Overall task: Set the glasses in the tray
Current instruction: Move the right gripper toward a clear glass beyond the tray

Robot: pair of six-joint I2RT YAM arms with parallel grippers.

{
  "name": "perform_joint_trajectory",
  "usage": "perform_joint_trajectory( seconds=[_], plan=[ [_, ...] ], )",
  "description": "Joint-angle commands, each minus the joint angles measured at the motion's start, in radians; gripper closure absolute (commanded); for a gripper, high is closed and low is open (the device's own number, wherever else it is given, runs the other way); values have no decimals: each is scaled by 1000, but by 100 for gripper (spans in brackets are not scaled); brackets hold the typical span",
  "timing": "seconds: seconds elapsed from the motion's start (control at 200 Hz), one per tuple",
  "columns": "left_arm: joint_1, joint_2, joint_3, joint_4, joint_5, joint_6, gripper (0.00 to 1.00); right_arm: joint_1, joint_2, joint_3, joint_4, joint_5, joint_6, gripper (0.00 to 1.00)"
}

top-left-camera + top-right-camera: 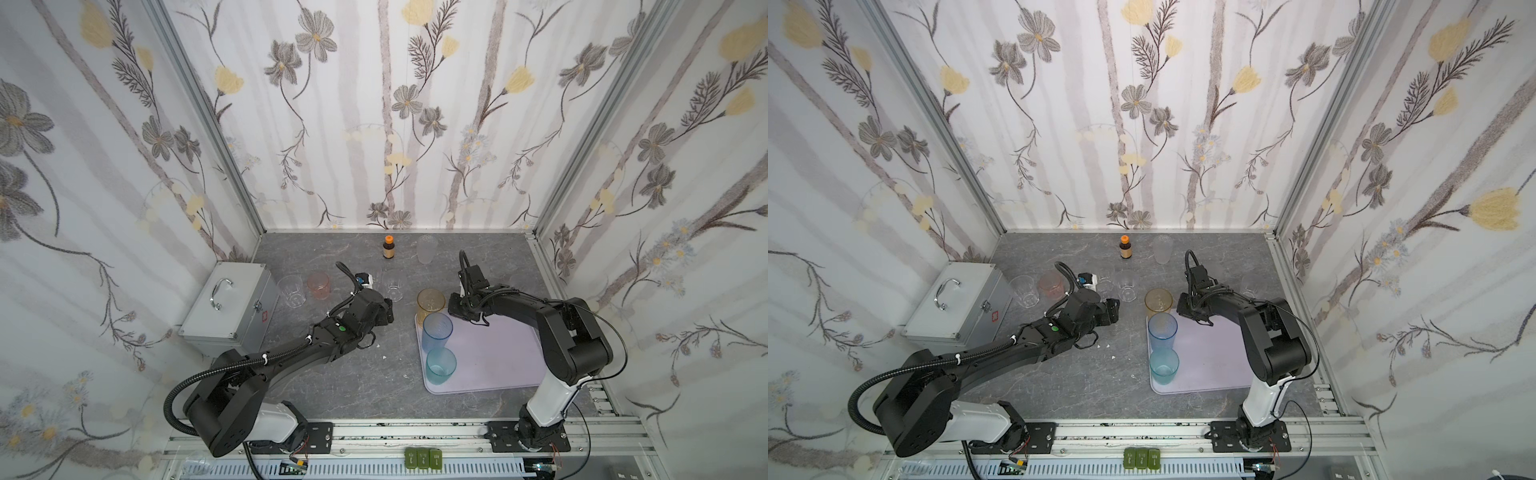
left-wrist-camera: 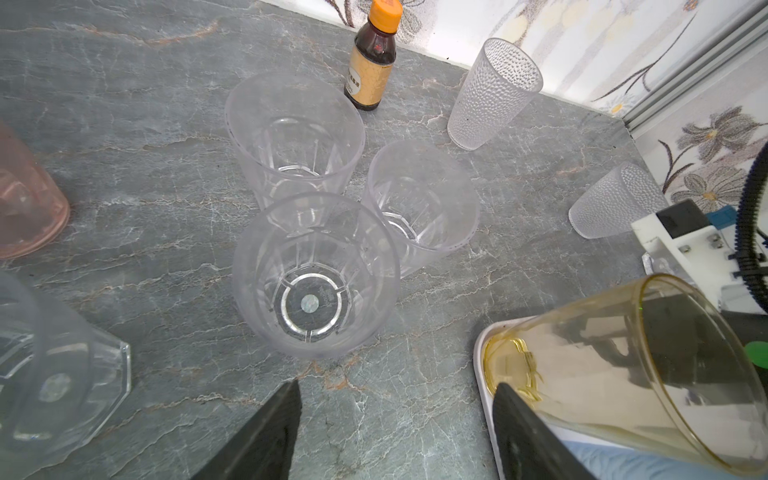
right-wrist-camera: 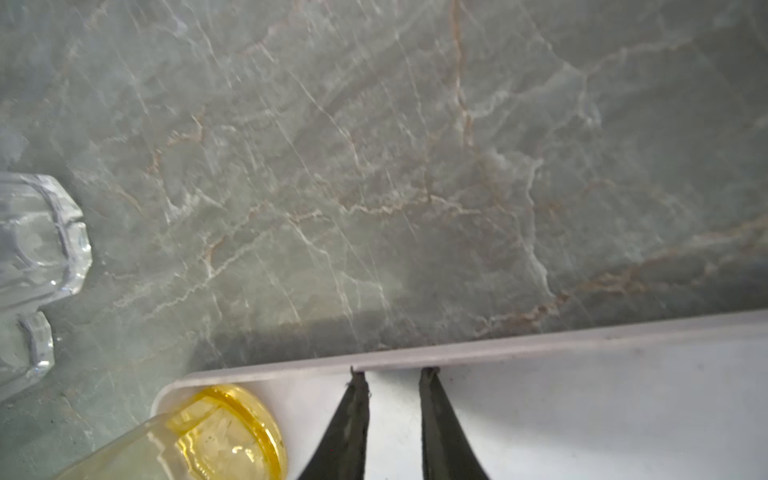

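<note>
Where tray (image 1: 498, 357) holds glasses (image 1: 437, 332), bottle label (image 2: 368, 77) illegible

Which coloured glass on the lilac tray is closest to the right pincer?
The tall amber see-through tumbler at the lilac tray's far corner, beside the right pincer; the blue tumbler and shorter teal tumbler stand farther off.

Left gripper (image 2: 397, 384) jaws wide apart; right gripper (image 3: 393, 371) jaws narrowly parted, empty
</note>
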Motion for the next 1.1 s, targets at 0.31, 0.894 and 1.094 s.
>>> perform_joint_trajectory(
  seconds=[0.31, 0.894, 1.094],
  plan=[
    [7, -27, -11, 17, -48, -9, 25, 30, 112, 87, 109, -37, 97, 79],
    [64, -190, -99, 11, -94, -2, 23, 55, 161, 168, 138, -68, 182, 82],
    [77, -214, -112, 6, -89, -4, 23, -2, 11, 112, 54, -47, 81, 80]
  ],
)
